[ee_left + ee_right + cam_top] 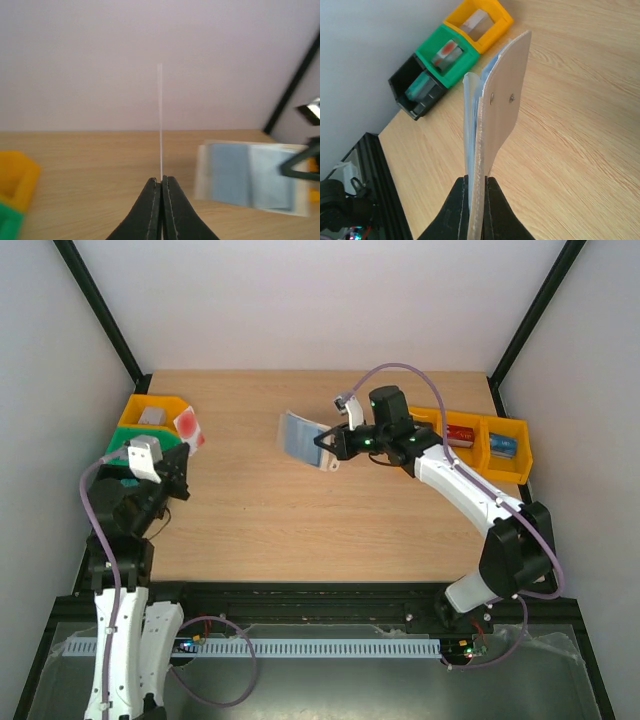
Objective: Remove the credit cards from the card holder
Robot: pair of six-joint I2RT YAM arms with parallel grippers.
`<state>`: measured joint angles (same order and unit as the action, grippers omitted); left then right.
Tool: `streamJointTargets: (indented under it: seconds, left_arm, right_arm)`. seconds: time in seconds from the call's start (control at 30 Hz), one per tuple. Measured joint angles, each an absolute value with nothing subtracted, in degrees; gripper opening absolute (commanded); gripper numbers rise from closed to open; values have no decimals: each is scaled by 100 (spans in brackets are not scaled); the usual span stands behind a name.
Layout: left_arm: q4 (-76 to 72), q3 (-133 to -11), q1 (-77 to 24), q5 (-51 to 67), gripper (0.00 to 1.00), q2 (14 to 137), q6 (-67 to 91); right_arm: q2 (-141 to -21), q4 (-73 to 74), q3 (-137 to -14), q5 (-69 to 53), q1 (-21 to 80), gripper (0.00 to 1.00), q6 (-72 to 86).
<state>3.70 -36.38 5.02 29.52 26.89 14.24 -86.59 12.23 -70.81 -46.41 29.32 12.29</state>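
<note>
White walls close in the worktop on three sides, w/ black frame posts slanting up at the back corners. Worktop is pale wood, straight grain, matte. Far L there's a row of open plastic bins: yellow bin, green bin, black bin. Each has smth small inside, can't tell what. Far R there are more yellow bins w/ red and blue items in them.

R arm reaches toward the centre. Its jaws are clamped tight on the edge of the card holder, held up off the wood and opened like a book. Outside is beige-grey, stiff, w/ rounded corners and two small metal rivets. Inside is blue. Snap tab hangs at the lower corner.

L arm is back by the bins, jaws pinched shut on a credit card. It's thin rigid plastic w/ a red-and-white face, held upright near the yellow and green bins. Edge-on from the L wrist it's just a hairline. Card and holder are well apart.
</note>
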Motion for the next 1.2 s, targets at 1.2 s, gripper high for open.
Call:
streamJointTargets:
  seconds: [1.2]
  left_arm:
    - [6088, -11356, 3433, 2482, 2, 11896, -3044]
  right_arm:
    - [-12792, 1498, -11944, -5142, 2206, 2, 2322]
